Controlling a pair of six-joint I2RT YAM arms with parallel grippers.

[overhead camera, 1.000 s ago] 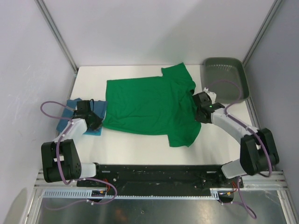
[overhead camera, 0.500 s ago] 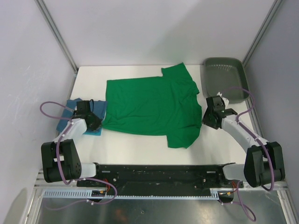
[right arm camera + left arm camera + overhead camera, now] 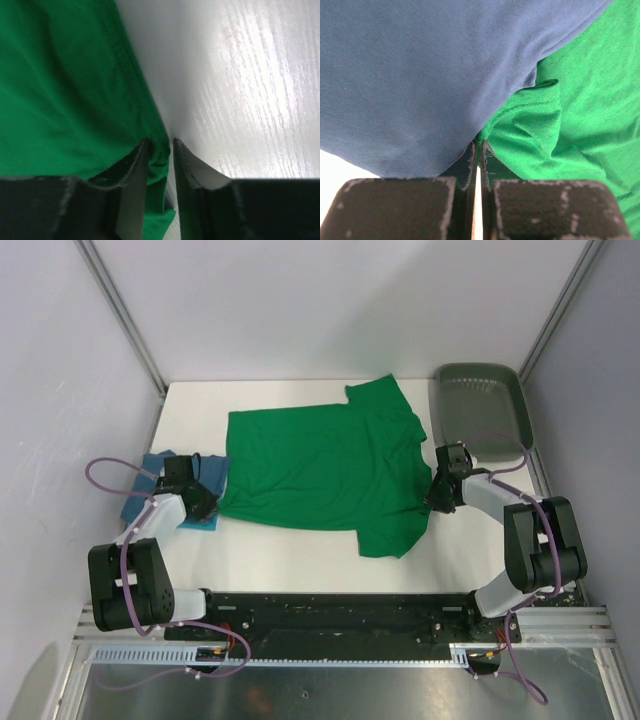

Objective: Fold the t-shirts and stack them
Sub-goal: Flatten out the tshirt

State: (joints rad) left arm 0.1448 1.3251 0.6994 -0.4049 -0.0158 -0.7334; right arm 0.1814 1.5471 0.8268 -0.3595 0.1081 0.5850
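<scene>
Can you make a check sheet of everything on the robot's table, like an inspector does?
Surface: white table, bare patches look clean.
Job's things: green shirt spread flat, not folded; blue shirt at the left, touching the green one.
Clutter: grey tray in the far right corner.
Grippers: left pincer shut, tips where the two shirts meet; right pincer open, astride the green shirt's hem.
Cables: purple cables loop from both arms.
Surroundings: plain walls, metal posts.
</scene>
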